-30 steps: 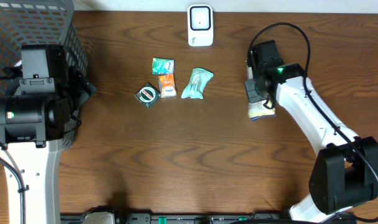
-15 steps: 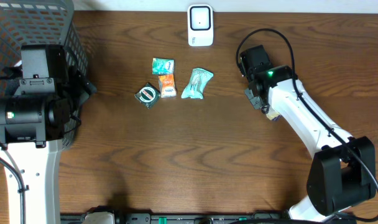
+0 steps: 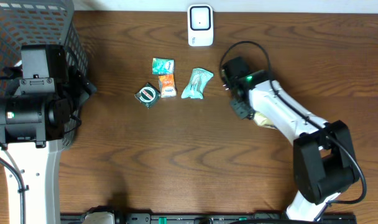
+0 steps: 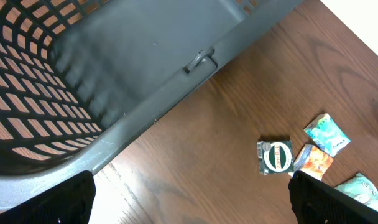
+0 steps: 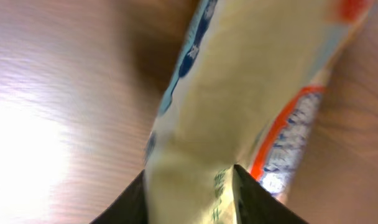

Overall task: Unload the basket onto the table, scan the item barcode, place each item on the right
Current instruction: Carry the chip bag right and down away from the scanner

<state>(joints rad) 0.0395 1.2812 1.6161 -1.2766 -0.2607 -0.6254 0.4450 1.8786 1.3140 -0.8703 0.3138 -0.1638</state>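
From above, the right tool (image 3: pixel 242 107) sits low over the counter (image 3: pixel 176 162). The cream packet (image 3: pixel 264 119) peeks out beside it, well short of the scanner (image 3: pixel 200 25) at the far edge. The left wrist view shows the left tool (image 4: pixel 189 183) spread wide and empty, by the basket (image 4: pixel 145 74). Close in, the packet lies between the right fingers (image 5: pixel 130 199); blur hides whether they pinch it. Grip firmly, then present the barcode flat to the scanner.

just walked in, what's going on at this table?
The right gripper has a yellowish snack packet between its jaws, not far from the white scanner; whether it's clamped tight is unclear. Four other small packets lie clustered on the table. The left gripper hangs open and empty by the basket.
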